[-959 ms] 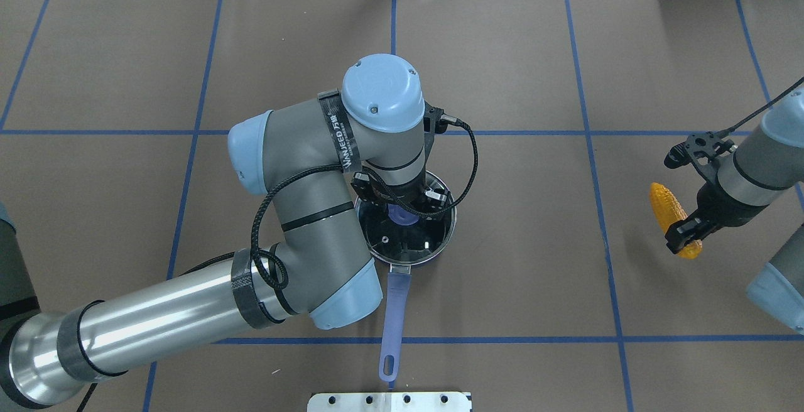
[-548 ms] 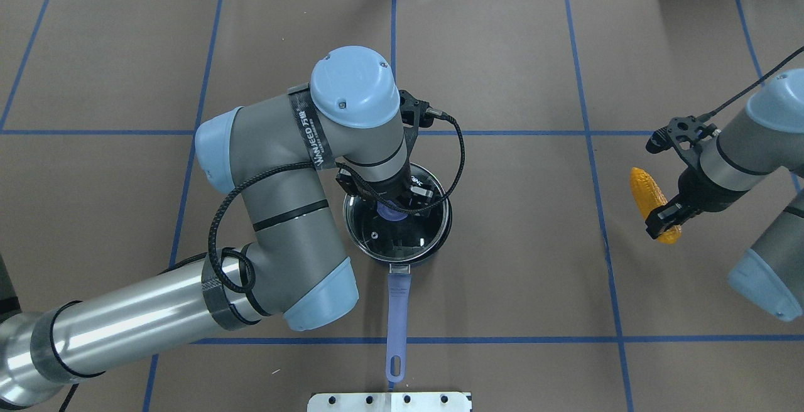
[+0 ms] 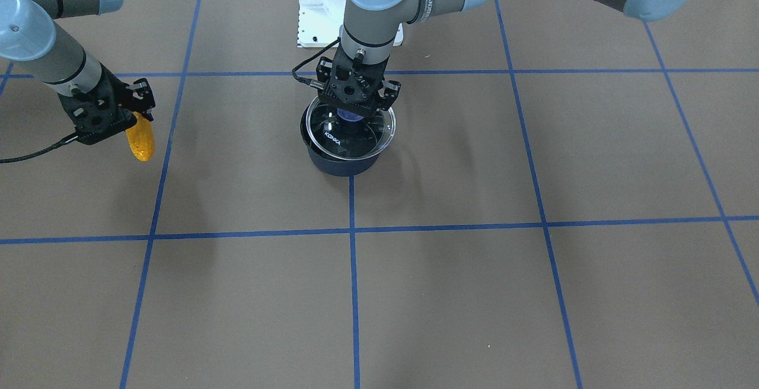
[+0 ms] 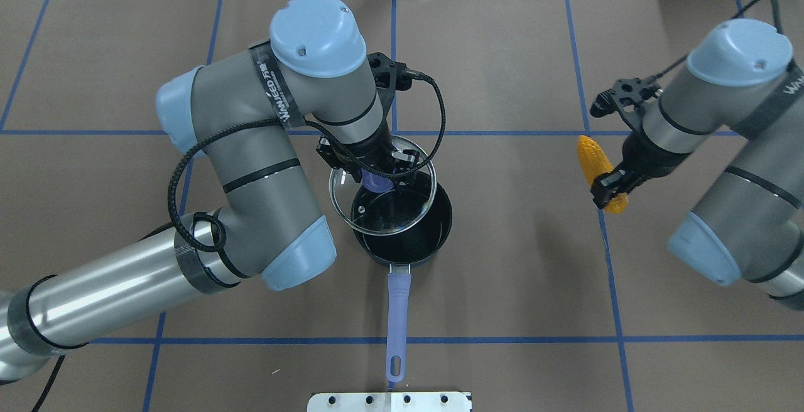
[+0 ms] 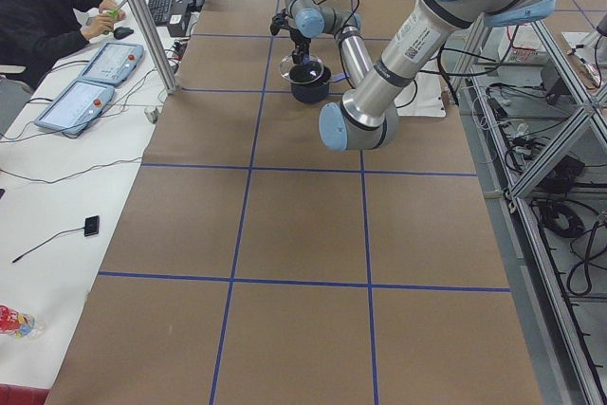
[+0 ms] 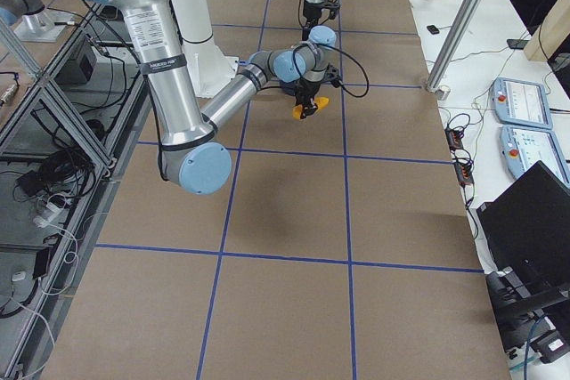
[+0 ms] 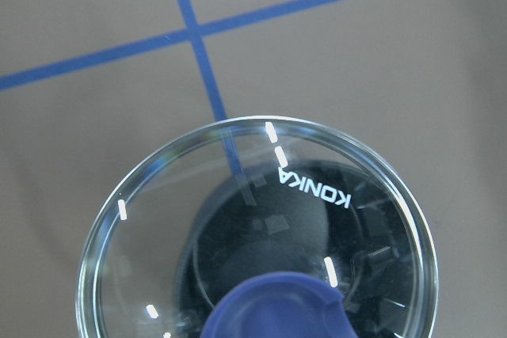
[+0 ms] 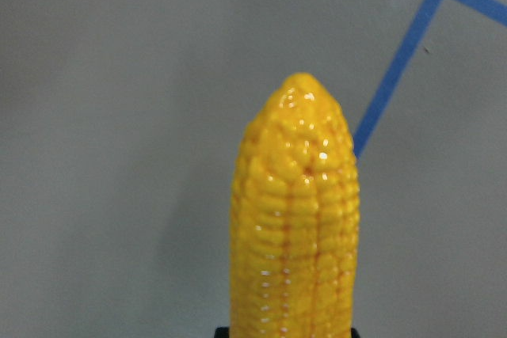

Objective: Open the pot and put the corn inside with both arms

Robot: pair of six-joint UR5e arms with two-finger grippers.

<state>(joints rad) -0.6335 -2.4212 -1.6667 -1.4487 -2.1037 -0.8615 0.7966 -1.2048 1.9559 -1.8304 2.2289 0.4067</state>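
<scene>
The dark navy pot (image 4: pixel 440 227) stands mid-table, its lavender handle (image 4: pixel 397 311) pointing toward the robot's base. My left gripper (image 4: pixel 379 178) is shut on the purple knob of the round glass lid (image 4: pixel 402 214) and holds it raised, shifted slightly to the left over the pot, so part of the black interior shows. In the front-facing view the lid (image 3: pixel 356 140) hovers above the pot (image 3: pixel 341 165). My right gripper (image 4: pixel 610 189) is shut on the thick end of the orange-yellow corn (image 4: pixel 593 157), held in the air to the right of the pot. The right wrist view shows the corn (image 8: pixel 295 219) tip outward.
The brown table mat (image 4: pixel 502 274) has blue tape grid lines. A white mounting plate (image 4: pixel 389 402) sits at the near edge, just beyond the handle's end. An operator (image 5: pixel 43 16) sits at a side desk beyond the table.
My left gripper has lifted the lid off the pot and carried it up and slightly to the left. My right arm has moved the corn left and farther out, closer to the pot.
</scene>
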